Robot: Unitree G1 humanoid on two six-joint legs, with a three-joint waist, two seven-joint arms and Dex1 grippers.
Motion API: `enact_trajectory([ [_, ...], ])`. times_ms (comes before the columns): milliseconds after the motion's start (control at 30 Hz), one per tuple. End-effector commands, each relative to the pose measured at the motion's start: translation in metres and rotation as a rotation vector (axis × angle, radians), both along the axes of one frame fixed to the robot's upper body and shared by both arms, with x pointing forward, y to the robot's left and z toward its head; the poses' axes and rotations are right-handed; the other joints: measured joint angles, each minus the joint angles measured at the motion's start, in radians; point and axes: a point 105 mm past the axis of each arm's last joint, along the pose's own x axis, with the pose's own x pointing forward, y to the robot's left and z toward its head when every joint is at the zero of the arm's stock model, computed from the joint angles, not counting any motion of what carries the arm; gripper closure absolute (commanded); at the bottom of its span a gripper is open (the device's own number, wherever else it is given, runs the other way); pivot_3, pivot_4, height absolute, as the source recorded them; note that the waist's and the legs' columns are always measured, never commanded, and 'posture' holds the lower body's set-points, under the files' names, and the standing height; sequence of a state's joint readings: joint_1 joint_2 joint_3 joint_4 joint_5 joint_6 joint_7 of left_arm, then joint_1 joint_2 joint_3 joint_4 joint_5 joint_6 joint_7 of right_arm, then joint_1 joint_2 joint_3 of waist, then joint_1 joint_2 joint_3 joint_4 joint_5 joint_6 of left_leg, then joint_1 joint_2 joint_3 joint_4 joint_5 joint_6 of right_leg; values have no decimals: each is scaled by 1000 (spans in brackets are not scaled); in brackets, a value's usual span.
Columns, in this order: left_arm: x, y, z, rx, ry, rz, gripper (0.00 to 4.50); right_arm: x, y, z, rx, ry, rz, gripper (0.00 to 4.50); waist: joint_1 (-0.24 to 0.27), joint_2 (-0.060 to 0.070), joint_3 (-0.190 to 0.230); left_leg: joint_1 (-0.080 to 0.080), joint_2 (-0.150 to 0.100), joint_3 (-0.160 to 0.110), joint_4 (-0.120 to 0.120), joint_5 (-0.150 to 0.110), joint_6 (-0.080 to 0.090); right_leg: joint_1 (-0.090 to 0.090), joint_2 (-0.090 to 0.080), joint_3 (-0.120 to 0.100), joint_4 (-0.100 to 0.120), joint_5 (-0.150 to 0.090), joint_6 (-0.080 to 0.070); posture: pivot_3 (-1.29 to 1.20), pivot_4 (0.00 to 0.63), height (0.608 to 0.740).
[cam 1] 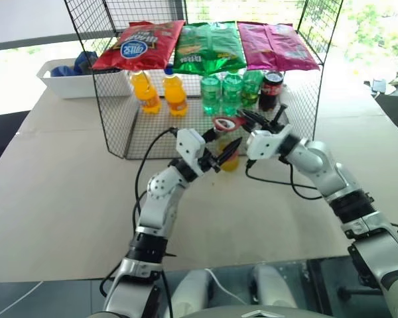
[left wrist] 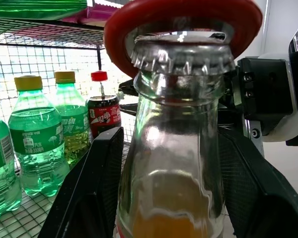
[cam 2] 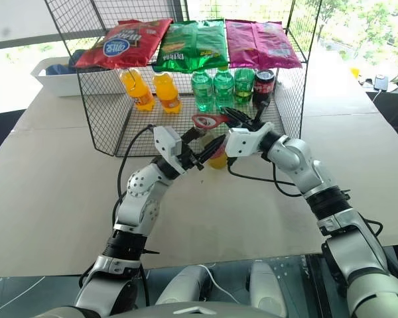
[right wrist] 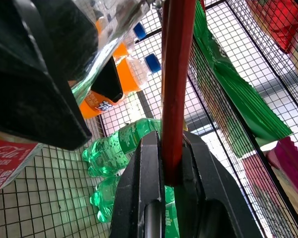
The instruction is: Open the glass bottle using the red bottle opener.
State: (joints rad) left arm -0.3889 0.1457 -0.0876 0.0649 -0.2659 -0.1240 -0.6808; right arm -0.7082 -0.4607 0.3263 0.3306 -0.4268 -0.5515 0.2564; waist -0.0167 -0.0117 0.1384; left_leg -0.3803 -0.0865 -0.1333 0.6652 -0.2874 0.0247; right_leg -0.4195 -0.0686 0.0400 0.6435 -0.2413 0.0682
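Red bottle opener [left wrist: 181, 20] over glass bottle [left wrist: 176, 148] cap, bottle in left claw [left wrist: 174, 188].

Daylight from windows behind the wire rack [cam 1: 119, 126] glared white; close surfaces in wrist views were blurred.

Red bottle opener [left wrist: 184, 22], clear glass bottle [left wrist: 176, 148] with orange liquid, black wire-grid rack [cam 1: 119, 112].

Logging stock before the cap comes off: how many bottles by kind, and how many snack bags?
Glass bottle: 1
Orange soda bottles: 2
Green bottles: 3
Cola bottle: 1
Snack bags: 3
Total: 10
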Motion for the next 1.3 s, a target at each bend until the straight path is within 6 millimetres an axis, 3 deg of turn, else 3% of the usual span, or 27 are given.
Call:
enact_trajectory([
  [33,-3,-5,20,-13,-94,-13,2335,-3,-1,8,24,-28,17,4500,0,0,0,0,0,0,0,0,0,0,0,0,0,0,0,0,150,740],
  [167,-2,-6,21,-8,-99,-13,2335,-3,0,5,34,-18,18,4500,0,0,0,0,0,0,1,0,0,0,0,0,1,0,0,0,150,740],
  [633,-15,1,32,3,-100,-48,2335,-8,-5,30,216,-19,12,4500,-2,0,0,0,0,0,1,0,0,0,0,0,1,0,0,0,150,740],
  [833,-18,2,33,24,-81,-55,2335,-9,-6,25,202,-2,11,4500,-1,0,0,0,0,0,1,0,0,0,0,0,1,0,0,0,150,740],
  [1067,-20,0,20,40,-31,-66,2335,-11,-5,5,157,42,7,4500,-2,0,0,0,0,0,1,0,0,0,0,0,2,0,0,0,150,740],
  [1300,-18,0,10,44,-7,-57,2335,-9,-5,-1,145,56,-7,4500,-1,0,0,1,0,0,2,0,0,2,0,0,2,0,0,0,150,740],
])
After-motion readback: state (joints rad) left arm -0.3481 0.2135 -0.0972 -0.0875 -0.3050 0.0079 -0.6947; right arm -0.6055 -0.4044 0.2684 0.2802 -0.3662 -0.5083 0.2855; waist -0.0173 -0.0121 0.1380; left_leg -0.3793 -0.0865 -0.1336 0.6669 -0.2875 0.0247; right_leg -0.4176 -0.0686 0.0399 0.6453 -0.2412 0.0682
